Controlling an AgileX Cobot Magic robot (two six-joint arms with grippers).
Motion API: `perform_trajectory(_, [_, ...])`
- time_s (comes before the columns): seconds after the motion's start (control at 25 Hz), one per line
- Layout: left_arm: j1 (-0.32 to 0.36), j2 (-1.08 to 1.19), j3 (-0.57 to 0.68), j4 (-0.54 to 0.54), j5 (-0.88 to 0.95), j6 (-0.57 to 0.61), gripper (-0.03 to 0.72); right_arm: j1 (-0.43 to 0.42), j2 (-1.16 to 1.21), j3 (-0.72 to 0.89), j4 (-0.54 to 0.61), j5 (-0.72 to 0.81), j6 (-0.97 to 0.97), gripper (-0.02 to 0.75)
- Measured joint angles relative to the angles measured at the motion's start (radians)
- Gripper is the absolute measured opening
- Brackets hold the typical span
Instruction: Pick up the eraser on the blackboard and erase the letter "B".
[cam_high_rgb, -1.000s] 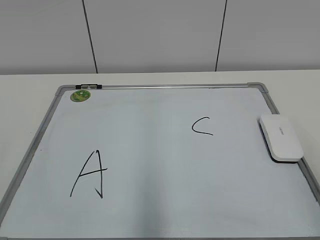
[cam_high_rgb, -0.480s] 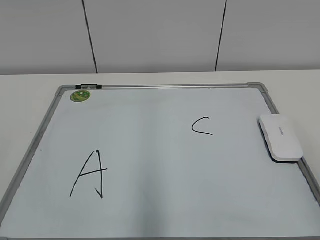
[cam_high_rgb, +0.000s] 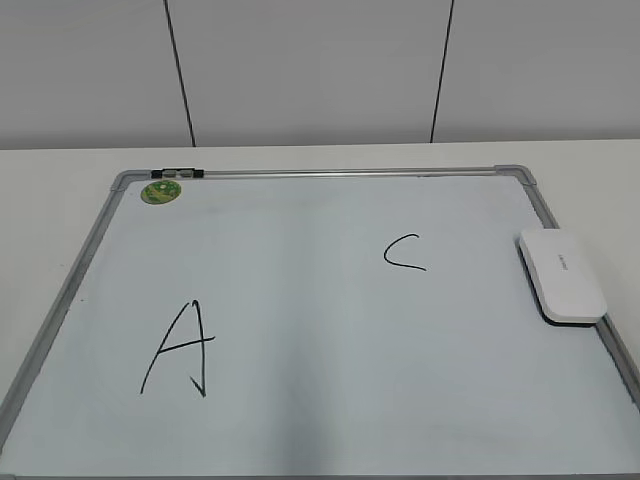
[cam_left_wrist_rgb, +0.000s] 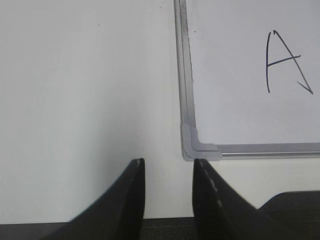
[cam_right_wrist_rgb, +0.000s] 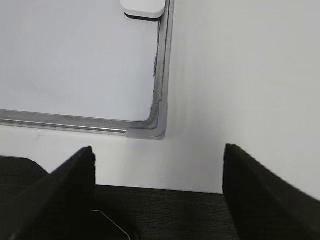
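White table carrying one whiteboard

The table (cam_high_rgb: 60, 165) is plain white, and the blackboard (cam_high_rgb: 320, 172), a white board in a silver-grey frame, lies flat on it. In the left wrist view its grey corner sits just ahead of the jaws, nearer the right-hand one, with bare tabletop ahead of the left-hand jaw. In the right wrist view another corner lies ahead between the wide-set jaws, towards the left one, bare table beyond the right one.
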Motion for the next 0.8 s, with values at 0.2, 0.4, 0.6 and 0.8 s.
perform_trajectory(0.2, [0.0, 0.0, 0.0, 0.0, 0.0, -0.001, 0.244, 0.0, 0.0, 0.0, 0.0, -0.005, 0.0, 0.588])
perform_trajectory(0.4, [0.0, 0.0, 0.0, 0.0, 0.0, -0.002, 0.243, 0.0, 0.0, 0.0, 0.0, -0.006, 0.0, 0.588])
perform_trajectory(0.6, [0.0, 0.0, 0.0, -0.001, 0.0, -0.002, 0.242, 0.0, 0.0, 0.0, 0.0, -0.007, 0.0, 0.588])
perform_trajectory(0.8, [0.0, -0.026, 0.0, -0.001, 0.0, -0.002, 0.241, -0.009, -0.012, 0.0, 0.0, -0.007, 0.002, 0.588])
